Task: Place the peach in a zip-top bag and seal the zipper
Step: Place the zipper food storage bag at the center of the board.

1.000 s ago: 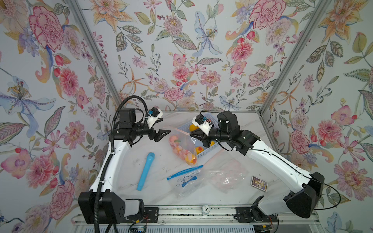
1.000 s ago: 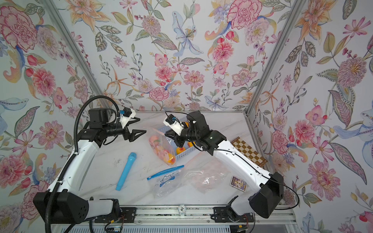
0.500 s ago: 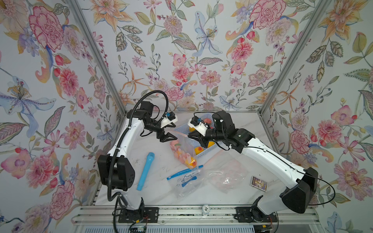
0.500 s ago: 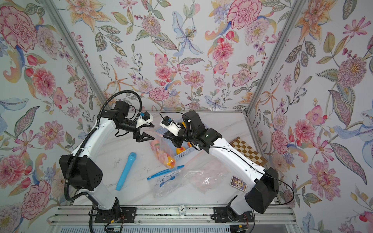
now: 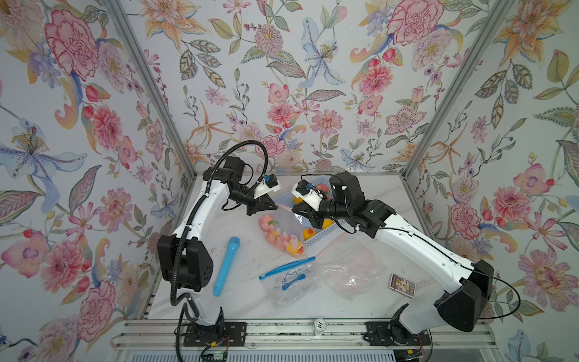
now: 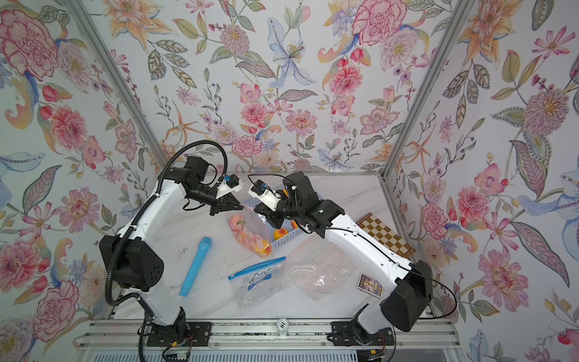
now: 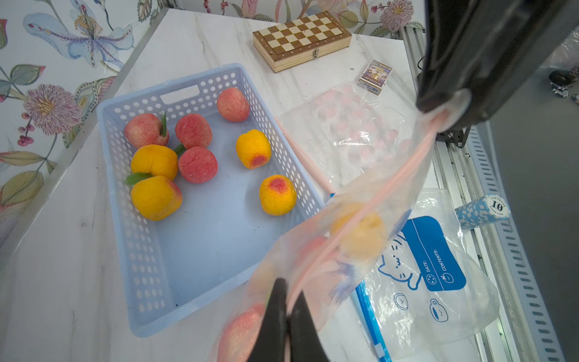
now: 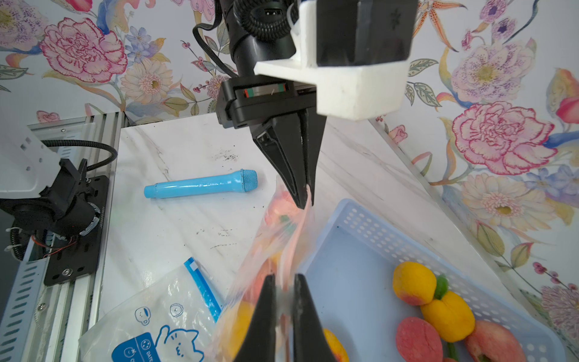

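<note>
The marble table [image 5: 344,308] carries a blue perforated basket [image 7: 125,219] containing loose peaches [image 7: 198,164]. A clear zip-top bag [image 5: 283,225] is suspended beside the basket, stretched between both arms by its pink zipper strip [image 7: 393,185]. The left gripper [image 7: 286,302] is closed and pinches one end of the strip. The right gripper [image 8: 283,282] is closed and pinches the opposite end. The bag contains several fruits, among them a yellow peach [image 7: 360,233] at its lower end. Whether the zipper is fully sealed cannot be determined.

Left gripper [image 7: 289,293] pinching zip-top bag [image 7: 316,250], 8 peaches [image 7: 198,164] in basket [image 7: 219,238]
</note>
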